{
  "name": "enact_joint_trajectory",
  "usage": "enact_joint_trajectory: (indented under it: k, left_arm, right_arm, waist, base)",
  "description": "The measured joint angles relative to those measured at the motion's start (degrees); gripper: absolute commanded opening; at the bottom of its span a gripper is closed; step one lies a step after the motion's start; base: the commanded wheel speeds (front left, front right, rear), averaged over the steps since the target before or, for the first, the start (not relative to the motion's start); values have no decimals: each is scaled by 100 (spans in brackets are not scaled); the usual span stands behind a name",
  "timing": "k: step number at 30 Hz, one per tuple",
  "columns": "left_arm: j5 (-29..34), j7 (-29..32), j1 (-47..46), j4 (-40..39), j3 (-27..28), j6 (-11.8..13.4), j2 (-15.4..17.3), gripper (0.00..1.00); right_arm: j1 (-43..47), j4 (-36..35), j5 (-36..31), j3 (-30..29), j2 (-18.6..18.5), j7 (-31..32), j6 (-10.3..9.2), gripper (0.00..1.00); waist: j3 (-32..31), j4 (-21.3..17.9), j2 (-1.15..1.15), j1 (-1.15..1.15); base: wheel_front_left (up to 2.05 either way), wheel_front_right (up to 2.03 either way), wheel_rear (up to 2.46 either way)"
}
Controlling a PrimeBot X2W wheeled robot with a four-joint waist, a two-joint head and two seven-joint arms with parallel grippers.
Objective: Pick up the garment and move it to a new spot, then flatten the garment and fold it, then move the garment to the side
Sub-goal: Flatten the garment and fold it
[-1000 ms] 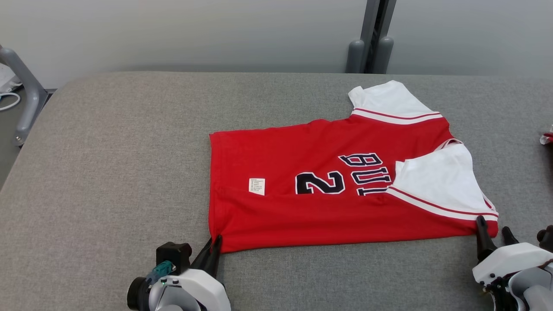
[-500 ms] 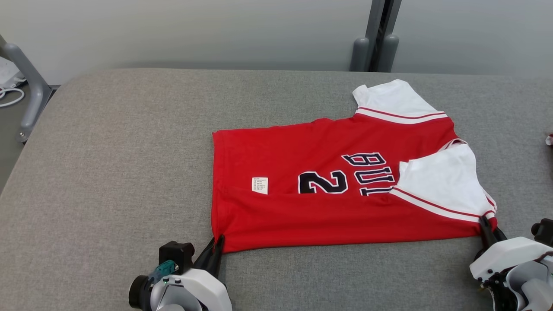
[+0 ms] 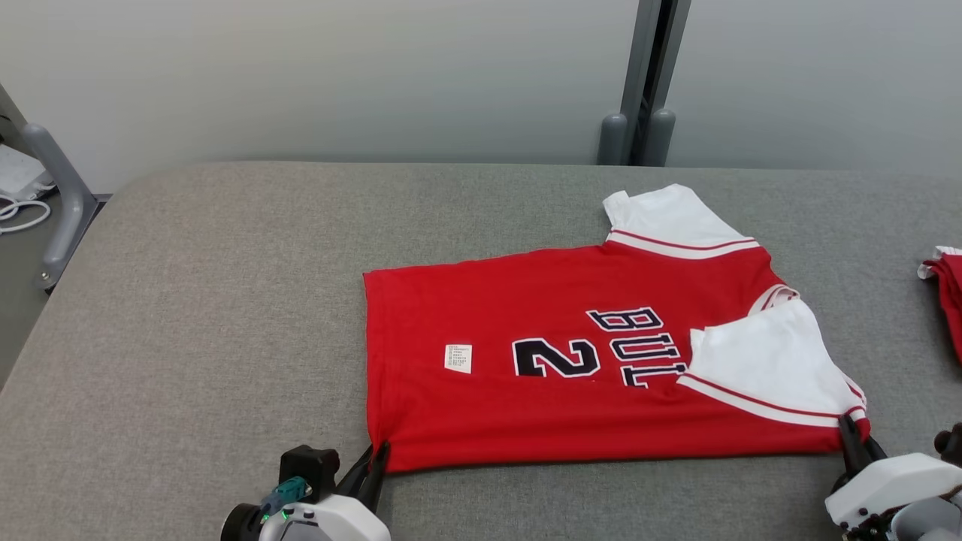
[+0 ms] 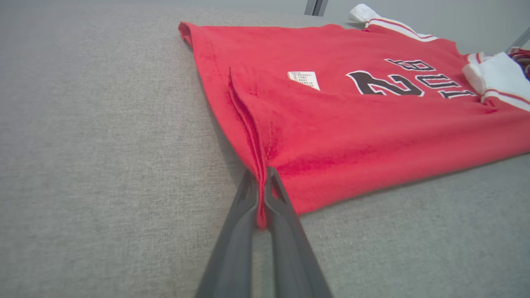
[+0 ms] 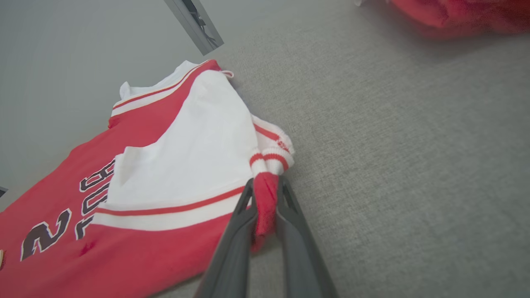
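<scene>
The garment (image 3: 571,376) is a red jersey with white sleeves and dark lettering, lying partly folded on the grey padded table (image 3: 225,300). My left gripper (image 3: 378,455) is shut on its near left hem corner; the left wrist view shows the red hem (image 4: 261,194) pinched between the two dark fingers. At the near right corner my right gripper (image 3: 853,436) is shut on the fabric below the white sleeve (image 5: 198,149). In the right wrist view the red fold (image 5: 265,203) sits clamped between the fingers. Both corners rest low at the table surface.
Another red piece of clothing (image 3: 948,293) lies at the table's right edge, also seen as a red heap (image 5: 451,16) in the right wrist view. A grey post (image 3: 639,90) stands behind the table, and a metal frame leg (image 3: 56,203) at the far left.
My right gripper has closed on the jersey's near right corner, having stood open a second ago. The head camera has tilted, so the whole picture sits lower. The left grip is unchanged.
</scene>
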Motion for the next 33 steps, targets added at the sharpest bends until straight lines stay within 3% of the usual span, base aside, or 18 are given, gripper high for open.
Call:
enact_joint_trajectory:
  k: [11,23,24,25,26,27,28,29,33]
  left_arm:
    - [172,0,344,-78,40,-104,188,0]
    - [147,98,1063,-420,-16,-114,348,0]
    - [146,138,1099,-469,-32,-114,356,0]
    - [127,198,1129,-520,-38,-114,361,0]
    - [101,249,1154,-566,-46,-113,363,0]
    - [97,288,1177,-608,-48,-112,375,18]
    - [96,296,1195,-650,-43,-74,393,76]
    - [97,297,1209,-694,-44,-40,411,100]
    - [42,388,1255,-890,11,57,485,100]
  right_arm:
    - [773,-309,617,-99,23,-4,2,0]
    - [1523,-871,770,-348,58,23,8,0]
    - [1538,-889,786,-393,51,23,8,20]
    - [1541,-910,798,-447,43,32,8,100]
    - [1540,-924,827,-503,35,54,7,100]
    - [1541,-943,823,-531,1,65,0,100]
    - [1542,-959,821,-575,-41,66,-1,100]
    - [1541,-983,806,-624,-65,65,-1,100]
    - [1528,-1049,601,-730,-159,63,-1,100]
  waist:
    - [-252,-101,0,0]
    - [-327,-233,0,0]
    - [-322,-233,0,0]
    - [-322,-230,0,0]
    - [-326,-225,0,0]
    - [-330,-220,0,0]
    - [-336,-215,0,0]
    - [-343,-210,0,0]
    - [-381,-195,0,0]
  base:
    - [0,0,0]
    - [0,0,0]
    - [0,0,0]
    - [0,0,0]
    - [0,0,0]
    - [0,0,0]
    - [0,0,0]
    - [0,0,0]
    - [0,0,0]
